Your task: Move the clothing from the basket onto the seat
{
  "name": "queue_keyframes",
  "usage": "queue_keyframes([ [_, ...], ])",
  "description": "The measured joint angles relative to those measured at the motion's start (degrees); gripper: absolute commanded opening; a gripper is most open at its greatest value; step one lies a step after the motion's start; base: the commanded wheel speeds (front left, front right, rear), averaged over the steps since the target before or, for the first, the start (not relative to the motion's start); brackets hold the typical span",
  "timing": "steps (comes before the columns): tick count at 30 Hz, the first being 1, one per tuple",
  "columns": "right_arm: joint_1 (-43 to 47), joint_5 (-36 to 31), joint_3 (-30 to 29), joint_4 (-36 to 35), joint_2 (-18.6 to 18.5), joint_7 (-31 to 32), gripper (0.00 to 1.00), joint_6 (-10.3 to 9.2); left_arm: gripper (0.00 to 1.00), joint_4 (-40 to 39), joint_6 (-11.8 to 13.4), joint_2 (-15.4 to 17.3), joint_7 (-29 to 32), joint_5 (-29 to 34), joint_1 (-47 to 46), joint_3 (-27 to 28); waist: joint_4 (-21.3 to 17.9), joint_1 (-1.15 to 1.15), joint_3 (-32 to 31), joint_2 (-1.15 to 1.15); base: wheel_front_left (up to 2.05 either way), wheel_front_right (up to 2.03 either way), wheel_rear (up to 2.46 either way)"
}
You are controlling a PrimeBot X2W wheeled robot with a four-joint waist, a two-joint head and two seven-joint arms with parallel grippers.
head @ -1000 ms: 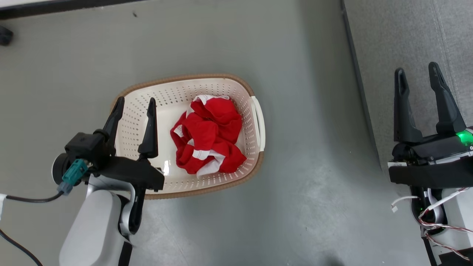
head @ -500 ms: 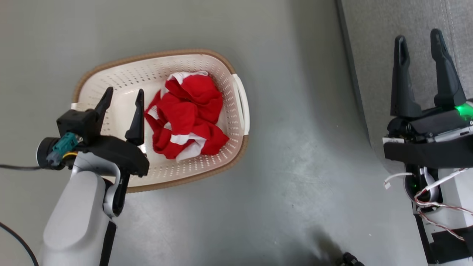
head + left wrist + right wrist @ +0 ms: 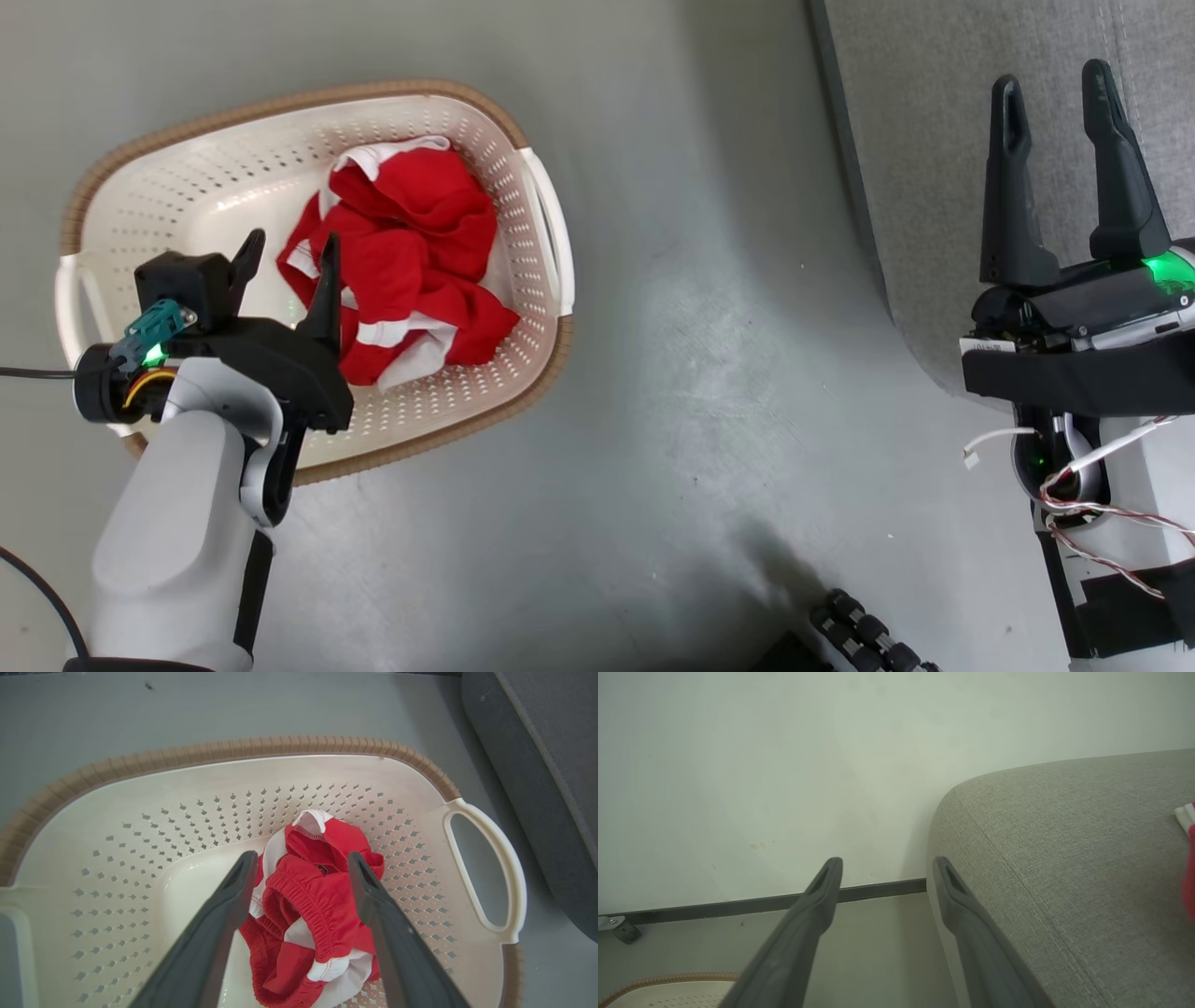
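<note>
**Head view.** The clothing lies as one crumpled red heap with white trim in the right half of the basket, which stands on the grey floor. The left gripper hangs over the basket at the heap's left edge with its jaws apart and nothing in them. The right gripper is well apart from the basket, over the edge of the seat, with its jaws spread and empty. A dark ribbed object sits at the bottom edge; I cannot identify it.

**Left wrist view.** The left gripper has one finger on either side of the clothing. Whether the tips touch the cloth, I cannot tell. An elastic waistband and bunched folds show.
- Judgement: the fabric is light, limp and not fragile. It will drape and trail when lifted.
- Best hold: the thick gathered ridge between the fingers, taken deep so that several layers are caught.
- Risk: a shallow pinch may lift one garment and leave the other behind.
- Risk: the tips could scrape the smooth basket floor, and hanging cloth could drag on the rim or the handle.

The seat lies beyond that handle.

**Right wrist view.** The right gripper is spread wide and holds nothing. The seat is broad and mostly bare. A red-and-white patch shows at the frame edge, too cropped to name. The wall is behind.
</note>
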Motion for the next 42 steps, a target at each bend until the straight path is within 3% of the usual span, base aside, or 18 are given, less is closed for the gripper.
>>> queue_keyframes([
  [11,-0.7,-0.2,0.1,0.1,0.6,0.0,1.00,0.32,1.00,6.1,-0.5,1.4,2.7,0.0,-3.6,-0.3,-2.7,0.00,3.1,0.00,0.00,0.00,0.00],
  [22,-0.7,-1.0,0.3,-0.8,1.3,0.0,1.00,0.51,1.00,11.3,-1.0,0.8,5.4,-0.5,-6.1,-0.9,-4.7,-0.01,4.2,-0.01,0.00,0.00,0.00],
  [36,-0.7,-1.0,0.4,-1.0,2.0,0.0,1.00,0.67,1.00,19.5,0.2,1.1,12.8,-0.5,-11.1,-1.4,-6.2,0.00,4.9,-0.01,0.00,0.00,0.00],
  [42,-0.7,-1.0,0.5,-1.1,2.1,0.0,1.00,0.77,1.00,21.3,-0.5,0.7,15.3,-0.1,-12.0,-2.8,-6.7,0.00,5.3,-0.01,0.00,0.00,0.00],
])
